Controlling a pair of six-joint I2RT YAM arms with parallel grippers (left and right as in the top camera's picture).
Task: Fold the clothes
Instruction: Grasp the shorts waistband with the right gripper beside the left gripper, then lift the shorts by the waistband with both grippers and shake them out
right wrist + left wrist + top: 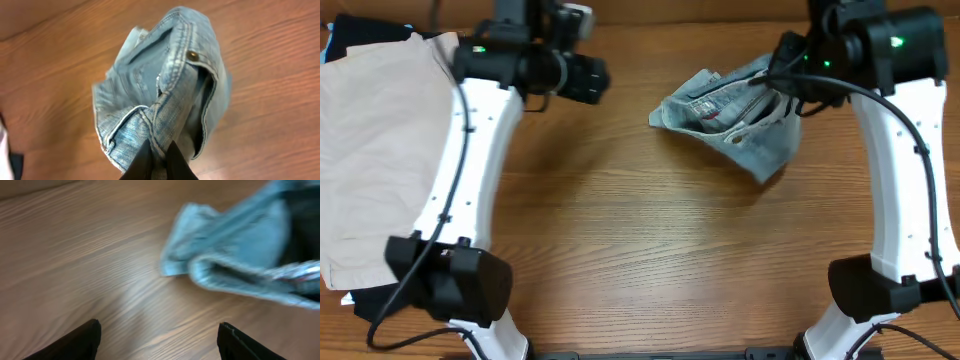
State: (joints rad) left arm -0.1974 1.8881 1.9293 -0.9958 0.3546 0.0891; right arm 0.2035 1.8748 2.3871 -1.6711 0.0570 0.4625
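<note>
- Denim shorts (735, 115): light blue, faded; hanging crumpled from the right gripper above far right-centre of the wooden surface (640, 250). Right wrist view shows waistband w/ metal button (191, 56), stitched seams, fabric hanging down from the grip.
- Right gripper (159, 159): fingers pinched together on a fold of the denim shorts near the waistband; almost no gap between them. In overhead view it sits at the shorts' far right edge (782, 82).
- Left gripper (157, 342): fingers spread wide, holding nothing; hovers above bare wood, near the shorts' left edge but apart from it. Wrist view is blurred; two dark fingertips (75, 342) show at bottom of frame, denim shorts at upper right.
- Left arm (470, 150): white links, black joints; reaches up the left side, wrist pointing right toward the shorts.
- Right arm (905, 170): same build; runs up the right side, green LED at wrist.
- Beige shorts (375, 150): flat pile at far left edge, partly under left arm.
- Black garment (360, 35): under the beige pile, showing at its top left & bottom left corners.
- Containers: none seen.
</note>
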